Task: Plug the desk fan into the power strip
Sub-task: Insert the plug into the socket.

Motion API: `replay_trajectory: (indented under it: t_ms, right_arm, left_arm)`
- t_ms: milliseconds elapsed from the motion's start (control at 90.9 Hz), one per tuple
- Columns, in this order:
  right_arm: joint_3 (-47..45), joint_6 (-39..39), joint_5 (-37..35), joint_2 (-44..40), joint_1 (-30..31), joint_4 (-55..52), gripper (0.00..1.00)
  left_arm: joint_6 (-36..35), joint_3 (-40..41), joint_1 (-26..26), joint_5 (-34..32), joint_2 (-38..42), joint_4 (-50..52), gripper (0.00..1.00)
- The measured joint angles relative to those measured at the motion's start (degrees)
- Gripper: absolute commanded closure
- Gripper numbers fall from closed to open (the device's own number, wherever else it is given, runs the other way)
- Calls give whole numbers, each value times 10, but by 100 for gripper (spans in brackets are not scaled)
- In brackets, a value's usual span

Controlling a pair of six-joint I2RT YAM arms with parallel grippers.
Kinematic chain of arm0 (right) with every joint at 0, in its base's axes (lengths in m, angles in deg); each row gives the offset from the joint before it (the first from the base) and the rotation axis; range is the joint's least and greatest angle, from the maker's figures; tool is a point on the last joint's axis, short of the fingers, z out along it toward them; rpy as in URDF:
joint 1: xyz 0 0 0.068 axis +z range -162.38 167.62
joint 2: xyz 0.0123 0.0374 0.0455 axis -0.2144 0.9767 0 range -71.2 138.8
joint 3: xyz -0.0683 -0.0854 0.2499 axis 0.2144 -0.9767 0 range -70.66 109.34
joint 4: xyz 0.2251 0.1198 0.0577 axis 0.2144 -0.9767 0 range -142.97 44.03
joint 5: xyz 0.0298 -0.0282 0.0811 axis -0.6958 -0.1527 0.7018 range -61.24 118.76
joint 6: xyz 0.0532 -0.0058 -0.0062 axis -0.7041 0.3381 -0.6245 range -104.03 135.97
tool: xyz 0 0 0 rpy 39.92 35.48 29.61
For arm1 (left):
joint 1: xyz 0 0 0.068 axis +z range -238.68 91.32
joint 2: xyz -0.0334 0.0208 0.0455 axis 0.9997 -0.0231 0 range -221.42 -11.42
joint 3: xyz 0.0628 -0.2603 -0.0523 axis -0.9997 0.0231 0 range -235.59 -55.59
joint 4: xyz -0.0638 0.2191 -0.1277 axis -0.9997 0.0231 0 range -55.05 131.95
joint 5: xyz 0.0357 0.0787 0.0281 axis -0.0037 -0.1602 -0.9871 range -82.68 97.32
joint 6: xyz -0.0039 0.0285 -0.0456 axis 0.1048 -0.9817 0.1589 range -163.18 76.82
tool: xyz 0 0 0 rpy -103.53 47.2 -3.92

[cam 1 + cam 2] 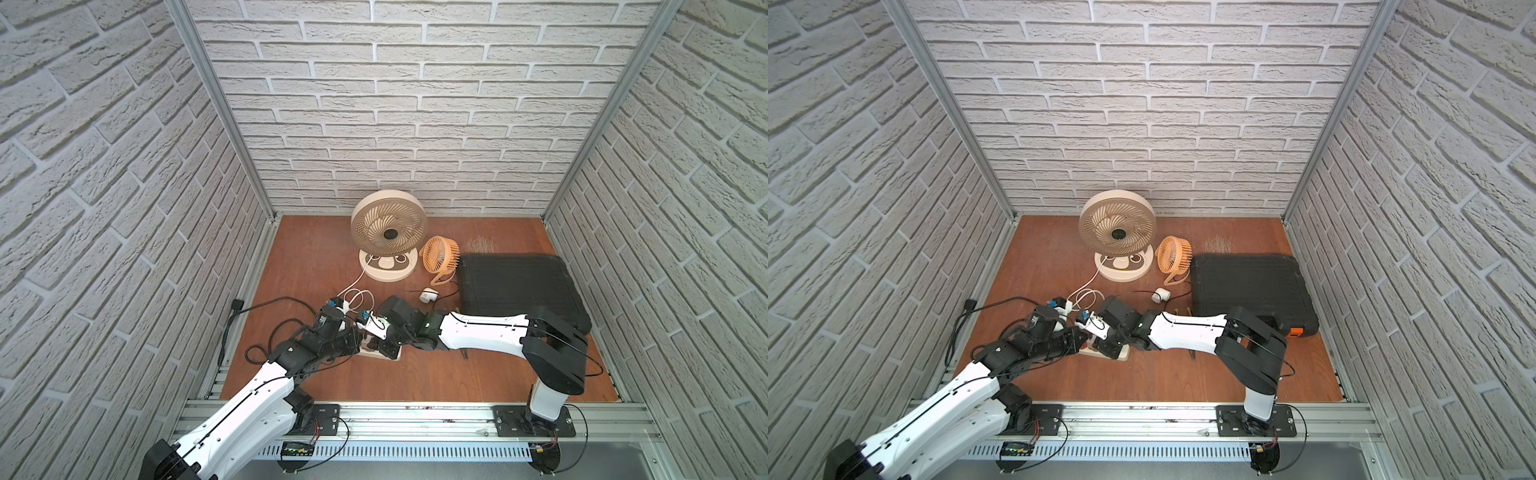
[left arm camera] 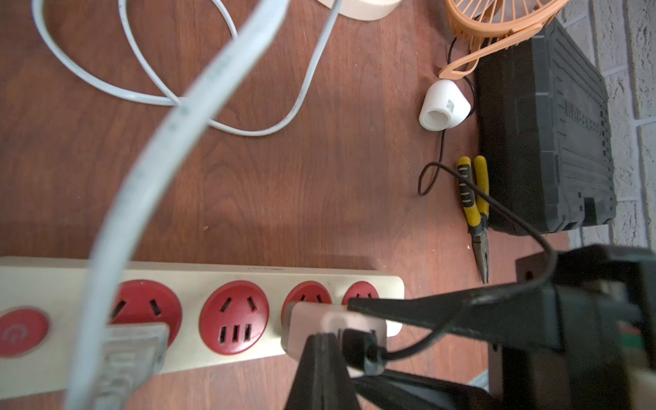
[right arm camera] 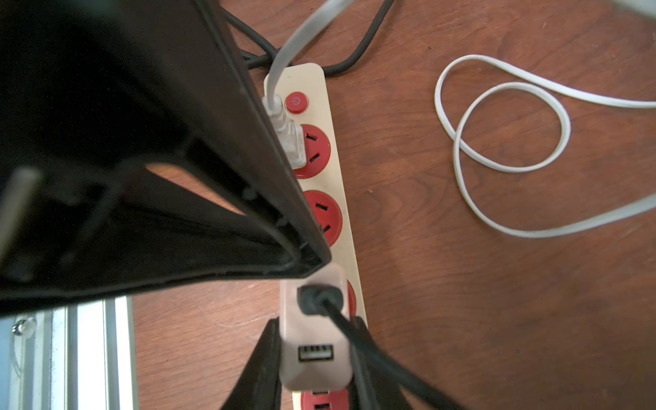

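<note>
The cream-white power strip (image 2: 198,273) (image 3: 309,80) lies on the wooden floor, mostly hidden under both grippers in both top views (image 1: 390,355) (image 1: 1122,354). A pale USB adapter (image 3: 298,326) (image 2: 301,323) with a black cord plugged into it sits over the third red socket. My right gripper (image 3: 315,321) is shut on the adapter's two sides. My left gripper (image 2: 321,337) is shut, its tip resting on the adapter's top. The black cord runs toward the small orange fan (image 1: 439,257) (image 1: 1173,253). A white flat plug (image 3: 289,142) occupies the socket beside the red button.
A large beige fan (image 1: 388,235) stands at the back, its white cord looped (image 3: 497,142) beside the strip. A black tool case (image 1: 519,291) lies at the right, with yellow-handled pliers (image 2: 475,198) and a white cone-shaped piece (image 2: 443,104) beside it. The strip's black cord trails left.
</note>
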Motion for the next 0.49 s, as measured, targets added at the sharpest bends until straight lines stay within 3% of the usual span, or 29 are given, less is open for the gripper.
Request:
replay_trajectory:
  t_ms: [231, 495]
  right_arm:
    - [1, 16, -53, 0, 25, 1, 97]
    - [-12, 23, -57, -1, 27, 23, 97]
  left_arm:
    - [10, 19, 0, 5, 41, 26, 100]
    - [27, 31, 2, 22, 59, 19, 100]
